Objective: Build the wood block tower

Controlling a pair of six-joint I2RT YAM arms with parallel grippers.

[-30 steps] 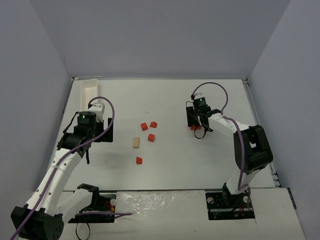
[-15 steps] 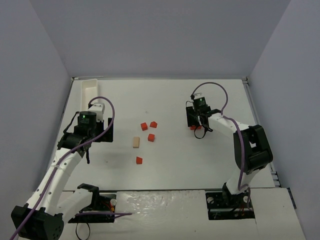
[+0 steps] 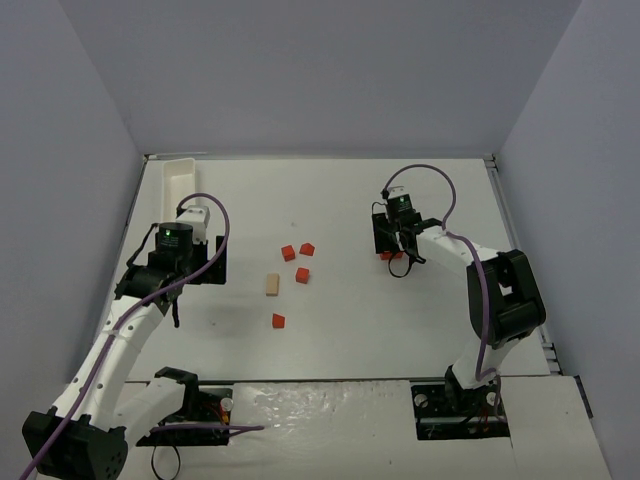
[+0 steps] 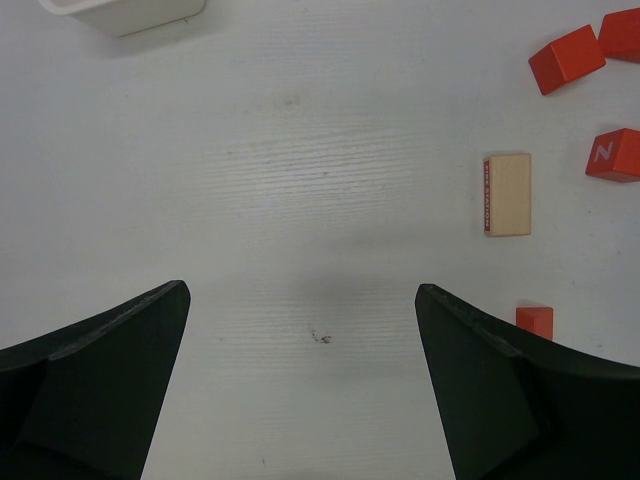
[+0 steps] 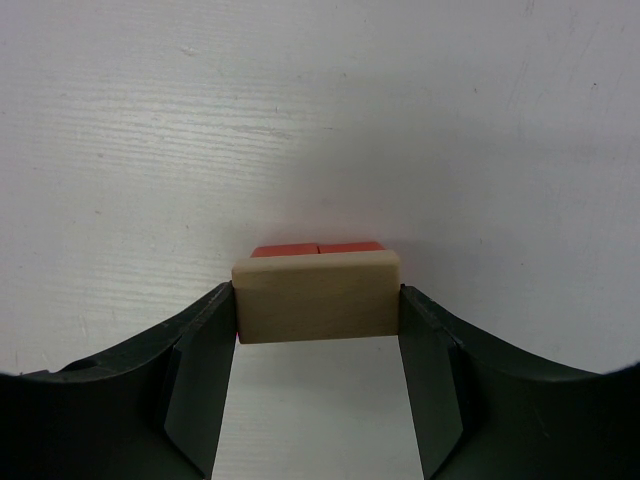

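A white tray [image 3: 183, 180] lies along the worktop's [image 3: 350, 310] far left edge. From above its inside shows plain white. The left wrist view catches only one corner of it [image 4: 125, 12].

Near it, the left fingers [image 4: 100, 370] hang over bare worktop, spread wide and released, with nothing between them.

Mid-worktop lies a loose tan block [image 3: 271, 285], flat, with four red cubes [image 3: 302, 275] scattered near it and apart from one another. Three are just beyond it and to its right, one nearer the bases. The left wrist view shows a white letter on one cube [image 4: 612, 155] and red print along the block's edge [image 4: 508, 194], which the top view is too small to show.

To the right, the tower [image 3: 390, 256] sits under the right arm, and from above it shows only as a red speck. The right wrist view shows more. The right fingers [image 5: 200, 380] are clenched on the ends of a tan piece [image 5: 317, 297], held level over two red cubes side by side [image 5: 315, 248]. Whether it rests on them cannot be told.
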